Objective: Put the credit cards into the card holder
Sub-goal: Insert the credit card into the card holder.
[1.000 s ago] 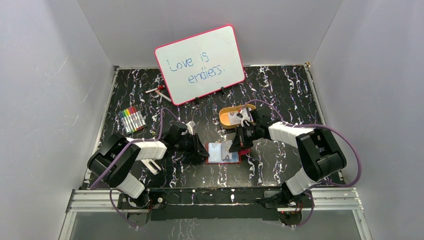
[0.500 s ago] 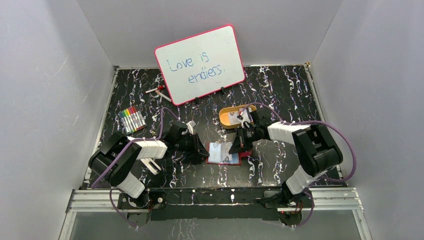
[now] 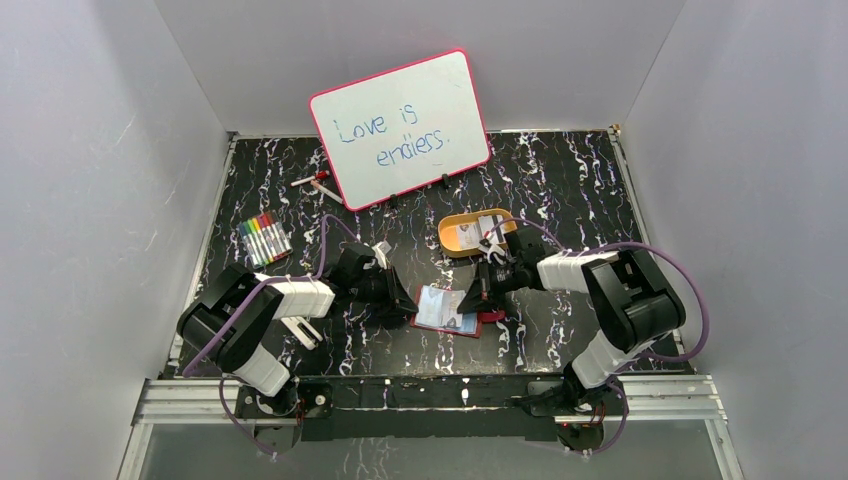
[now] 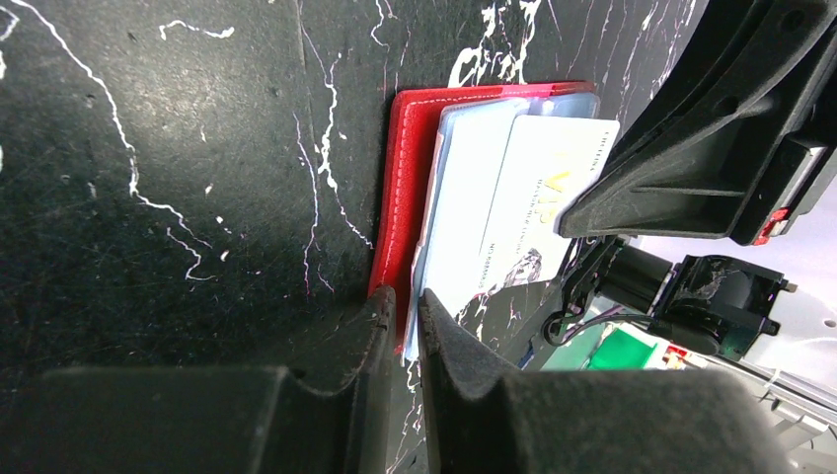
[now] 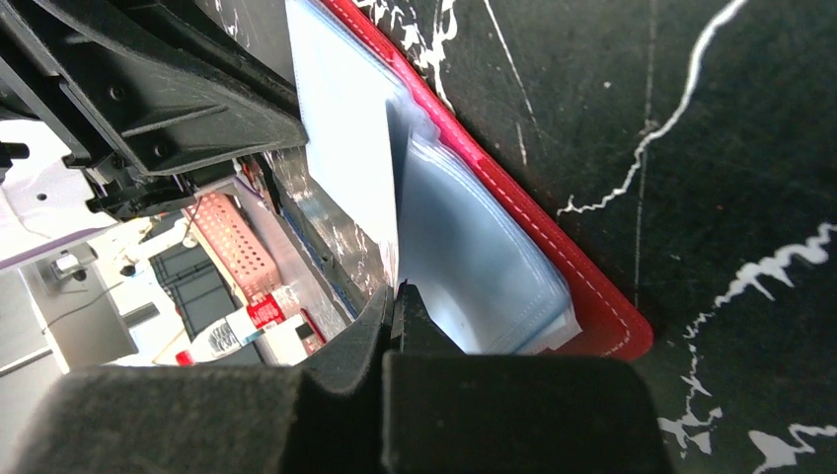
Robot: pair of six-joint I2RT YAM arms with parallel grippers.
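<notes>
- While the card holder point(image 3: 447, 312) lies opened flat on the counter point(image 3: 560, 180), red cover down and pale blue pockets up, the task is judged to be in its middle, with one insertion in hand.
- At the holder's edge toward the left arm, the left hand point(image 4: 405, 316) is closed to a narrow gap on the rim of cover and pocket, so the holder is judged to be pinned for loading.
- Over the holder's pockets a whitish credit card point(image 4: 538, 212) with gold lettering is held by the right hand point(image 5: 393, 296), whose fingers are pressed tight together on the card's thin edge at the holder's opposite side.
- The card is laid across the pockets at a shallow angle. Whether its leading edge is already inside a sleeve cannot be told, and it is not seen seated.
- Beyond the holder's far side, apart from it, a yellow-orange tray point(image 3: 446, 242) is seen with pale cards point(image 3: 490, 224) in it; their number cannot be counted.
- No card is clearly seen fully tucked into the holder, though the shiny sleeves may hide one.
- Left to be done, as judged: the held card is to be slid home and released, then the tray's cards are to be fetched and pocketed one at a time.
</notes>
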